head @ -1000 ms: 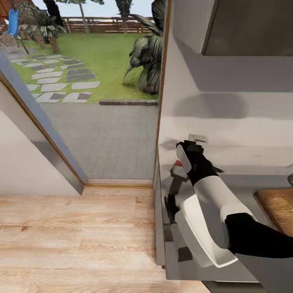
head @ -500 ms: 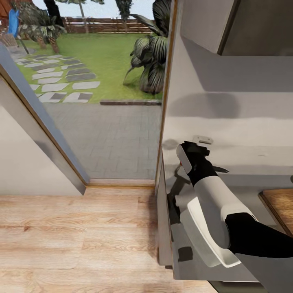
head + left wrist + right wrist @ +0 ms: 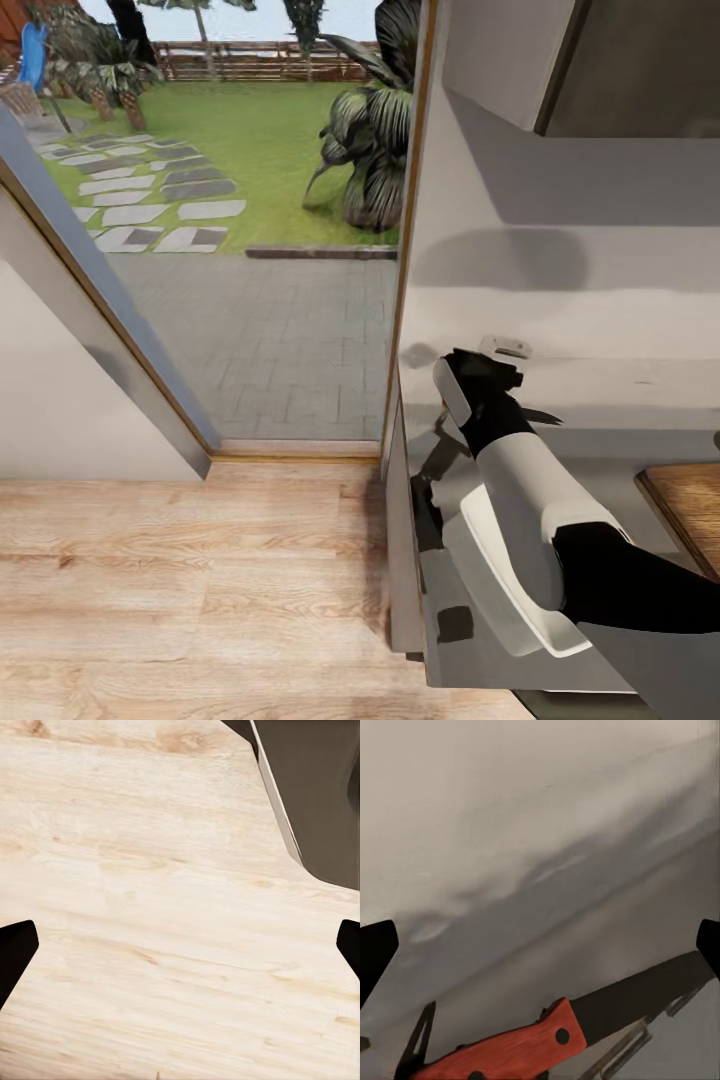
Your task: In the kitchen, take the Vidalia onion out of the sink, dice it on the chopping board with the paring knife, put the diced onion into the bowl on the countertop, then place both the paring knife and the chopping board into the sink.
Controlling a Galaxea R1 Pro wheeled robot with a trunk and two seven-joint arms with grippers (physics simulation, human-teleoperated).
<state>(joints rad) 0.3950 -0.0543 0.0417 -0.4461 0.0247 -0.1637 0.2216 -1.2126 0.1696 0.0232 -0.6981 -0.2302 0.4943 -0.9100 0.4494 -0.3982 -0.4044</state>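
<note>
The paring knife (image 3: 510,1050) lies flat on the grey countertop (image 3: 640,445), its red-orange handle and dark blade (image 3: 637,997) close under my right gripper (image 3: 540,945). That gripper (image 3: 490,378) is open near the counter's left end by the wall, fingertips wide apart and holding nothing. Beside it in the head view a slim dark point (image 3: 545,415) pokes out. A corner of the brown chopping board (image 3: 690,505) shows on the counter at the right edge. My left gripper (image 3: 180,952) hangs open over the light wooden floor (image 3: 150,907).
A grey wall (image 3: 580,300) rises just behind the counter, with a cabinet (image 3: 620,60) overhead. Left of the counter's end is an open doorway (image 3: 250,330) to a paved garden. Wooden floor (image 3: 200,580) lies in front.
The view has shifted a little. My right gripper has edged slightly toward the doorway, and the red handle seen beside it a second ago is now hidden behind it in the head view.
</note>
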